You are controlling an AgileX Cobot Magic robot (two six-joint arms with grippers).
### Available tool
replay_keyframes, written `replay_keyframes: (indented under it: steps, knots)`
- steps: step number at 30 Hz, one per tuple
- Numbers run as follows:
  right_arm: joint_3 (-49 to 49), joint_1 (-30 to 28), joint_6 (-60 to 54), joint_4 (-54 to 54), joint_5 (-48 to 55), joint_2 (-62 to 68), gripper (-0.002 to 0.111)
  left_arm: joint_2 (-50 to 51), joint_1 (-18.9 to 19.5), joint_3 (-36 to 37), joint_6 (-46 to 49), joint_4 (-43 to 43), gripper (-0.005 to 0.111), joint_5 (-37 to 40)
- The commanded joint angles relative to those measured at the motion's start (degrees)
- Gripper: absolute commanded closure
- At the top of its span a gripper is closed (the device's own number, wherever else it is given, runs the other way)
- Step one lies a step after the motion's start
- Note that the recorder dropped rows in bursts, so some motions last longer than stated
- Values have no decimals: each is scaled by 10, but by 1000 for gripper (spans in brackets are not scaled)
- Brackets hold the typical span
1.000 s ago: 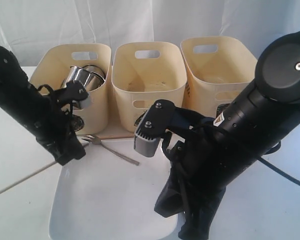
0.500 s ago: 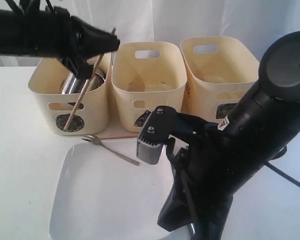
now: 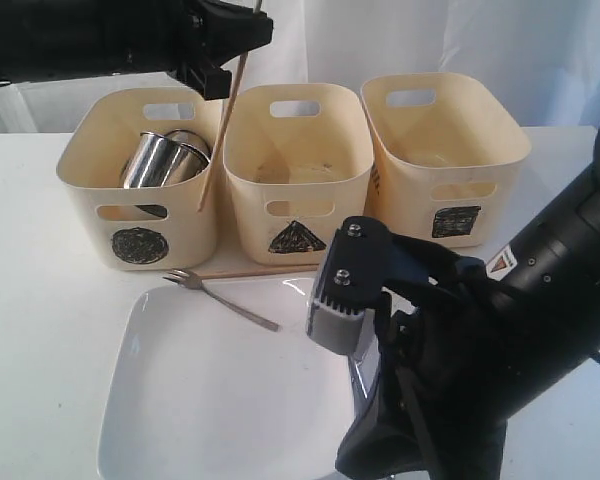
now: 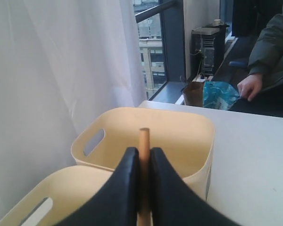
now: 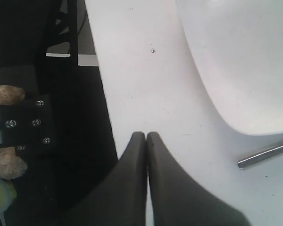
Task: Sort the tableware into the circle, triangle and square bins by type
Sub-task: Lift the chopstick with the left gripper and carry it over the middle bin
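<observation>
Left gripper (image 4: 141, 155), clamping a chopstick (image 3: 220, 130), likely must shift toward 2 o'clock over the triangle bin (image 3: 250, 200); right gripper (image 5: 146, 137) closed, empty.

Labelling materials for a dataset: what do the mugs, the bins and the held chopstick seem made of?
Mugs: polished steel, mirror-like reflections. Bins: matte cream plastic, likely; smooth moulded walls with slot handles. Chopstick: pale wood or bamboo, dull tan surface.

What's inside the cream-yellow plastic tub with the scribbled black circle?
Two shiny steel mugs sit inside the cream-yellow circle tub. Its front wall hides whatever is underneath them.
</observation>
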Motion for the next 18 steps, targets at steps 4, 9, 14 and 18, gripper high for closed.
replay_keyframes:
  steps: [4, 9, 14, 18]
  knots:
    - [3, -5, -6, 3, -8, -6, 108, 61, 3, -103, 90, -14, 107, 43]
    - [3, -5, -7, 3, -13, -6, 108, 111, 4, -166, 90, -14, 107, 71]
    - [3, -5, -8, 3, -16, -6, 108, 168, 4, -229, 90, -14, 107, 86]
    - [3, -5, -9, 3, -26, -6, 108, 200, 4, -273, 90, -14, 107, 128]
